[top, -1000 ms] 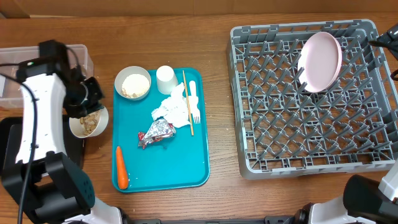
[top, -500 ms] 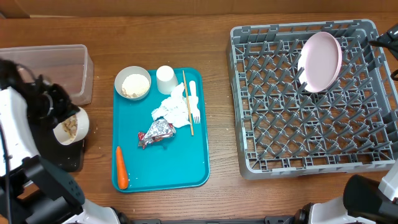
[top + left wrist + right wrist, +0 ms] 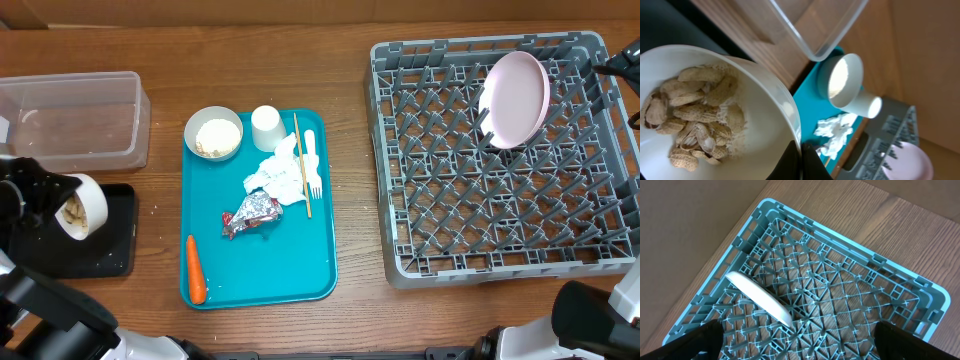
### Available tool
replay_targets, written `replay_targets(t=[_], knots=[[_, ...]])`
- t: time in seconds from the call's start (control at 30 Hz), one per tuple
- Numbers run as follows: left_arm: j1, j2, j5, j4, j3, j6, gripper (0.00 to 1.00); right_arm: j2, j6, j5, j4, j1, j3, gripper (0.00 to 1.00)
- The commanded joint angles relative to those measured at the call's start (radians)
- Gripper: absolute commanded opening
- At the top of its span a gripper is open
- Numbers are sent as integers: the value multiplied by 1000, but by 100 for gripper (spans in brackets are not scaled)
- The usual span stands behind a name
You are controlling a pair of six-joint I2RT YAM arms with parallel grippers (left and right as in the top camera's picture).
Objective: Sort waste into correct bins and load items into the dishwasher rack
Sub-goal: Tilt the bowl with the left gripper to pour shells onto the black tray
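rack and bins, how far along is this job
Done: the plate stands in the rack. In hand: the left gripper holds a bowl of peanut shells tilted over the black tray. Left: the other bowl, cup, fork, napkin, wrapper, stick and carrot on the teal tray.

tray [image 3: 290, 270] teal | rack [image 3: 480, 210] grey lattice | plate [image 3: 516, 97] pink | carrot [image 3: 196, 270] orange

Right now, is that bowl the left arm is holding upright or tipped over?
Tipped: the bowl lies on its side over the black tray, peanut shells inside.
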Motion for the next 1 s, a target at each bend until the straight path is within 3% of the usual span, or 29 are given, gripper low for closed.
replay_targets(t=[0.0,0.27,0.53,0.97], knots=[[39,-8,166,4,15,71,4,3,8,1,2,0,-2,100],[91,43,183,20,-31,93,4,3,8,1,2,0,-2,100],[99,135,304,11,-34,186,4,3,8,1,2,0,-2,100],[117,249,397,-13,-34,175,4,3,8,1,2,0,-2,100]])
